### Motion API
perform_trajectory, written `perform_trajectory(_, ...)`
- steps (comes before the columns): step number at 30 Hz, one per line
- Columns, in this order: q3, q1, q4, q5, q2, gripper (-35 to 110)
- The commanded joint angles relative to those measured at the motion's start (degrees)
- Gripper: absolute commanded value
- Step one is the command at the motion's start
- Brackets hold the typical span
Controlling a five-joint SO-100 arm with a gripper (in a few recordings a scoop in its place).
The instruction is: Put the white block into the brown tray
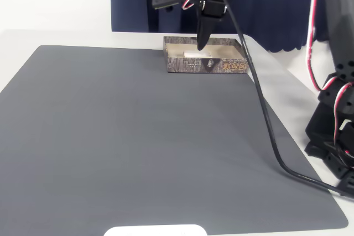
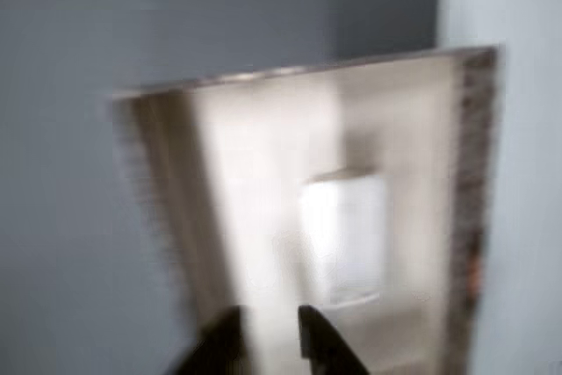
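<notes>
The brown tray (image 1: 221, 66) stands at the far edge of the grey mat, bark-patterned side facing the fixed view. The white block (image 1: 197, 54) lies flat on its pale floor, a little left of the middle. My gripper (image 1: 202, 44) hangs just above the tray with its dark fingers pointing down over the block. In the blurred wrist view the block (image 2: 344, 239) rests inside the tray (image 2: 470, 217), ahead of the gripper (image 2: 268, 340). Its two fingertips stand slightly apart, and nothing is between them.
A grey mat (image 1: 138, 136) covers the table. A black cable (image 1: 265, 114) runs from the gripper across the mat's right side to the arm base (image 1: 332, 142). A white rounded plate shape (image 1: 156, 230) lies at the near edge. A dark blue curtain (image 1: 133, 4) hangs behind.
</notes>
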Motion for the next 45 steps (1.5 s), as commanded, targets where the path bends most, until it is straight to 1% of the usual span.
perform_trajectory(1, 9.67, -1.67, 0.18, 5.63, 12.48, 0)
perform_trajectory(6, 26.19, -5.62, -0.53, 7.29, 23.91, 0)
perform_trajectory(12, 39.55, -15.56, 1.58, 16.96, 39.9, 0)
perform_trajectory(17, 49.13, -25.49, 2.9, 24.17, 51.86, 0)
perform_trajectory(22, 60.73, -38.23, 2.81, 35.16, 60.91, 0)
perform_trajectory(27, 67.41, -51.24, 2.64, 44.65, 66.97, 0)
perform_trajectory(32, 75.5, -61.08, -1.41, 52.73, 73.39, 0)
perform_trajectory(35, 80.86, -64.25, -4.66, 57.39, 77.78, 0)
perform_trajectory(40, 91.49, -66.71, -13.27, 58.89, 86.66, 0)
perform_trajectory(45, 101.95, -66.8, -15.29, 61.0, 99.49, 0)
